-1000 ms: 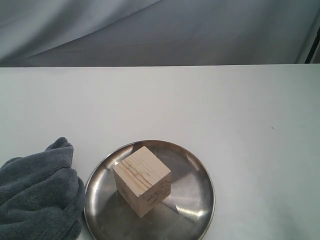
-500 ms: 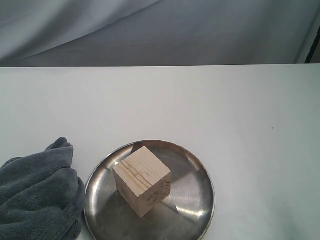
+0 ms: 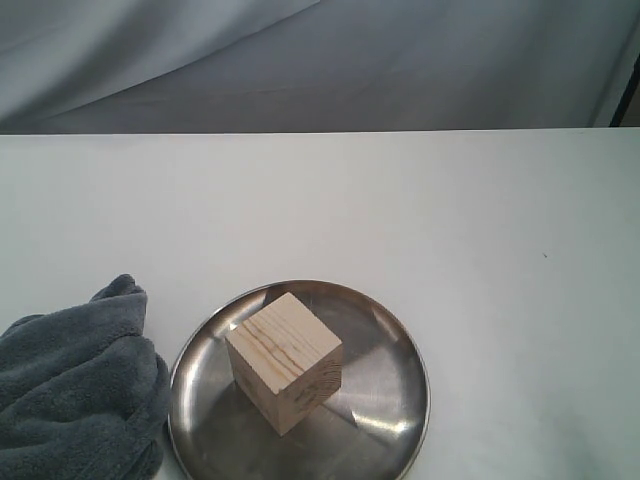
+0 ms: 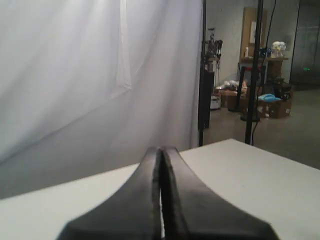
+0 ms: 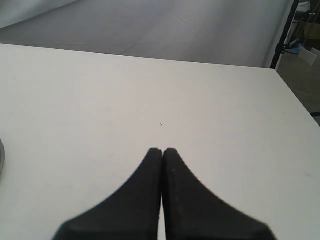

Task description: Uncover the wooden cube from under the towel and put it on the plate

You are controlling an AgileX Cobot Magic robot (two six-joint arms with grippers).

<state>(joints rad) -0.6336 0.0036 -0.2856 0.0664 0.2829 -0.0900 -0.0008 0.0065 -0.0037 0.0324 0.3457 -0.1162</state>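
1. The left gripper [image 4: 161, 150] has its jaws pressed together with nothing between them; it points out over the table [image 4: 260, 170] toward a white curtain [image 4: 75, 75]; none of the task's things are in its sight.
2. The right gripper [image 5: 162, 150] is likewise closed and empty, above bare tabletop; a sliver of the plate [image 5: 1, 156] shows at the edge of its camera's picture, so I judge this arm the nearer one; neither arm appears in the exterior view.
3. The wooden cube [image 3: 285, 360] stands flat on the plate, a little off centre toward the towel side, one upright edge turned to the camera; it has no long axis to line up with.
4. The towel [image 3: 75, 400] lies bunched just beside the plate's left rim; it covers nothing that I can see.
5. To my eye the job looks done; no further grasp seems called for.
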